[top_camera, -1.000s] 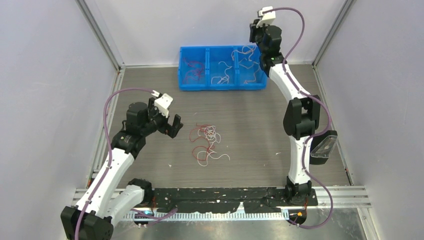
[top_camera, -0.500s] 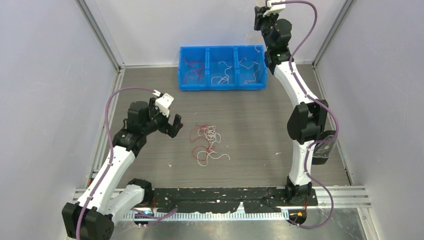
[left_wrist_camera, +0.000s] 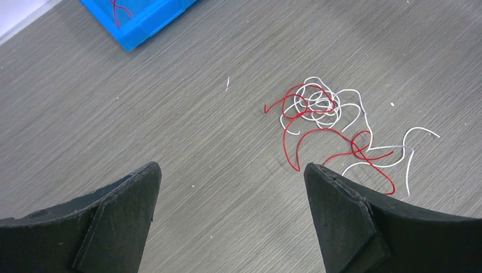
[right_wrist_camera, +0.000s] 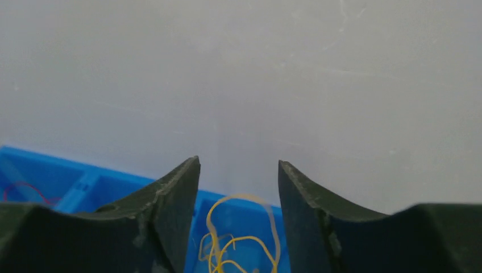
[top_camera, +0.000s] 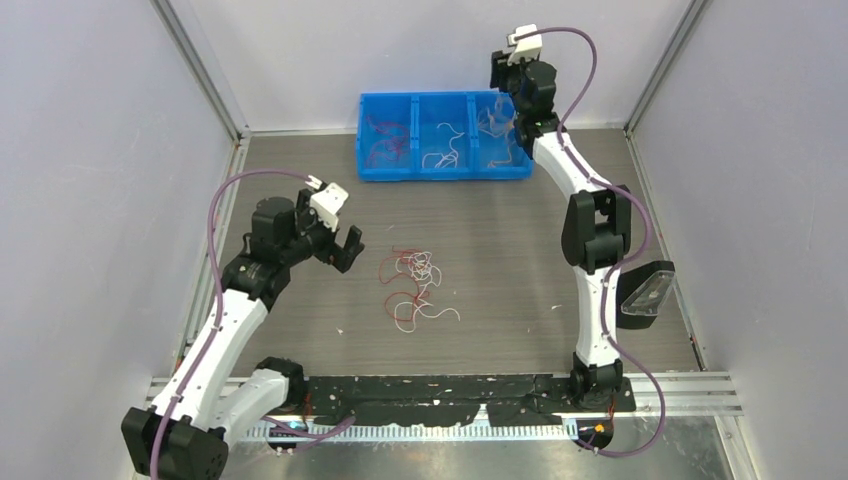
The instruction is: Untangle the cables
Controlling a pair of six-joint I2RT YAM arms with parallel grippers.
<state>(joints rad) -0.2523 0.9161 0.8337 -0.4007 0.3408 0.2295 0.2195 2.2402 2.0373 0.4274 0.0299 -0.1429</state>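
Cables (left_wrist_camera: 318, 104) lie tangled before my wide-open left gripper (left_wrist_camera: 231, 166); my right gripper (right_wrist_camera: 239, 161) hangs half open above the blue bin (top_camera: 440, 172).

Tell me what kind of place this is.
Likely a lab robot test cell: plain walls on aluminium framing, a grey tabletop, and a blue three-compartment bin of sorted cables behind a tangle.

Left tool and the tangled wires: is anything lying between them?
No, only bare table lies between the left tool and the tangled wires, as the top view shows.
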